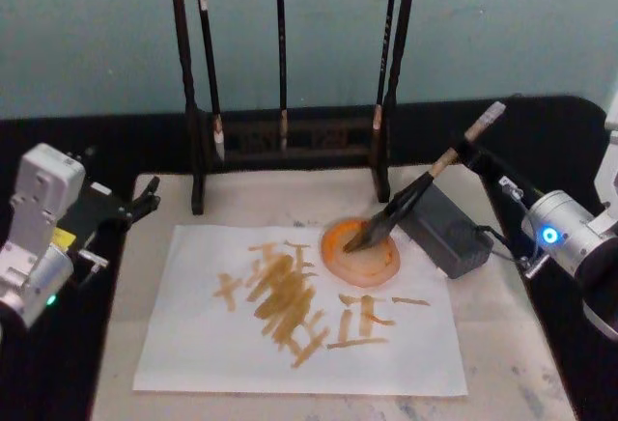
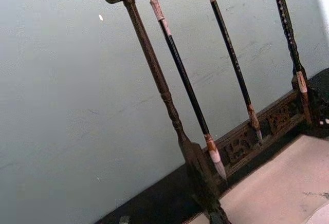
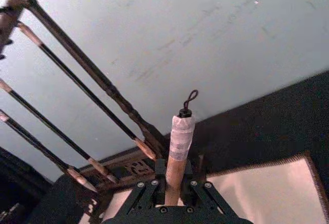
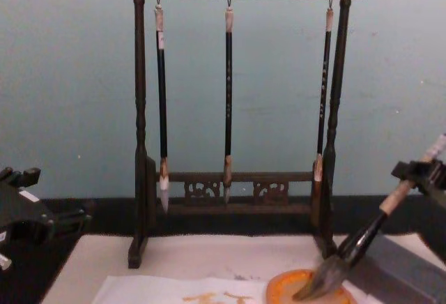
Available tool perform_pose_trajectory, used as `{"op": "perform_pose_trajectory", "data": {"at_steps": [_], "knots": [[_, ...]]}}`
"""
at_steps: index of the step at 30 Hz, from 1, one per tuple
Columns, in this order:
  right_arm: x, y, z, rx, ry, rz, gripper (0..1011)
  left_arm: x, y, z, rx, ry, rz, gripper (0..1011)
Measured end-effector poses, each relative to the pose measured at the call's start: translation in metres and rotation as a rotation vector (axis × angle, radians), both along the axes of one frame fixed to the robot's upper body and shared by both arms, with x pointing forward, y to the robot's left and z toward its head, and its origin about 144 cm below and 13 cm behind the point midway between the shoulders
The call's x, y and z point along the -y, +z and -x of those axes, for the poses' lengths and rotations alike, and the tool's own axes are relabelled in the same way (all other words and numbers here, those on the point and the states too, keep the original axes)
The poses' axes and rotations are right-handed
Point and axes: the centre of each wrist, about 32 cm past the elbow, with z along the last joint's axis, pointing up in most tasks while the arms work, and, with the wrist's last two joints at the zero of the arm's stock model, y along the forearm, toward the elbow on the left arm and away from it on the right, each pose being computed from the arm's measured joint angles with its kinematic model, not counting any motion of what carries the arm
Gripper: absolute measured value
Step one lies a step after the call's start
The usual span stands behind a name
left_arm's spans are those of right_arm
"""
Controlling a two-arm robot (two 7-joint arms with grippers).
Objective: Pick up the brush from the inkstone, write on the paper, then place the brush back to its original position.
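Note:
The brush (image 1: 406, 204) leans at a slant, its bushy tuft resting in the orange-rimmed inkstone (image 1: 333, 242) at the paper's far right corner. My right gripper (image 1: 466, 155) is on the tan upper shaft, with its fingers pressed to both sides of the brush (image 3: 177, 152). From the chest, the brush (image 4: 362, 241) runs down from that gripper (image 4: 411, 175) into the inkstone (image 4: 282, 290). The white paper (image 1: 193, 344) carries several orange-yellow strokes. My left gripper (image 1: 145, 201) is parked open at the mat's left edge, off the paper.
A dark wooden rack (image 1: 290, 141) with three slim hanging brushes stands behind the paper. A grey block (image 1: 444, 233) lies under the leaning brush, right of the inkstone. The beige mat (image 1: 502, 344) extends beyond the paper to the right.

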Motion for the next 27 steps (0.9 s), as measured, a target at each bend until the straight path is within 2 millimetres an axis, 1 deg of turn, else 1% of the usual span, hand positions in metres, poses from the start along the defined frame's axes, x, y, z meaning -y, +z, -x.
{"op": "perform_pose_trajectory", "data": {"at_steps": [12, 27], "knots": [[-0.003, 0.016, 0.003, 0.083, 0.048, 0.000, 177, 0.000, 0.000, 0.000, 0.000, 0.000, 0.000, 1010], [-0.003, 0.047, 0.014, 0.289, 0.123, 0.187, 177, 0.000, 0.000, 0.000, 0.000, 0.000, 0.000, 1010]]}}
